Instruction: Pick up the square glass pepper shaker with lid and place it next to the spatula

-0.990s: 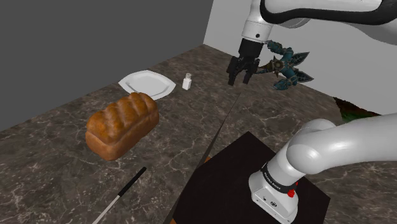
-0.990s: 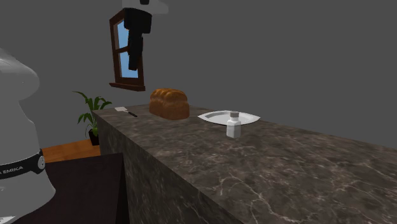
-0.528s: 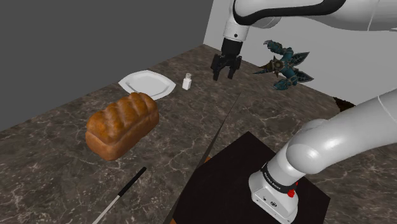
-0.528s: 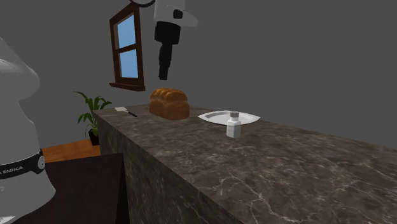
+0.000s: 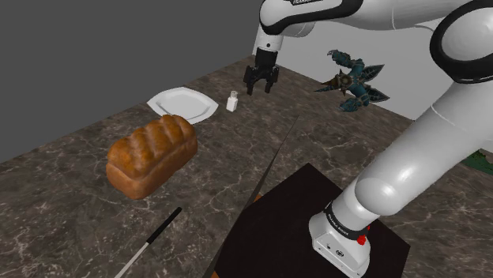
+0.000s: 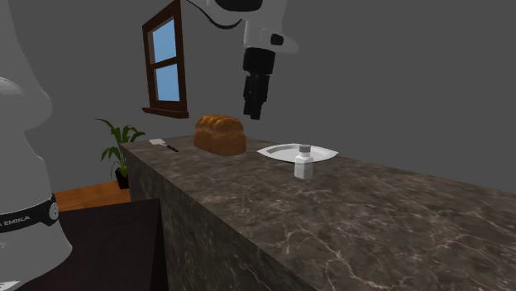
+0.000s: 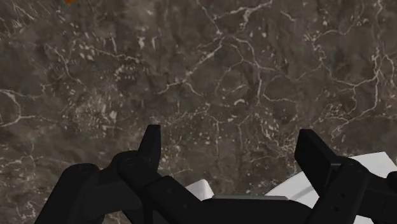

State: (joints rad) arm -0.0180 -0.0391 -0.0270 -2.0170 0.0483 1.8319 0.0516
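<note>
I am holding the gripper (image 5: 258, 88), fingers (image 7: 151, 143) spread empty, near the worktop (image 5: 71, 185)'s far edge; the shaker (image 5: 232, 102) is standing below, plate (image 5: 163, 103)-side.

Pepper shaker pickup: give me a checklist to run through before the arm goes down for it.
1. Gripper fingers apart, nothing between them: ok.
2. Shaker upright on the counter, lid on: ok.
3. Gripper centred over the shaker: not ok; the wrist view shows bare counter between the fingers.
4. Shaker apart from the plate: ok, a gap shows in the shoulder view.
5. Spot beside the spatula free: ok, the bread loaf lies apart from it.
</note>
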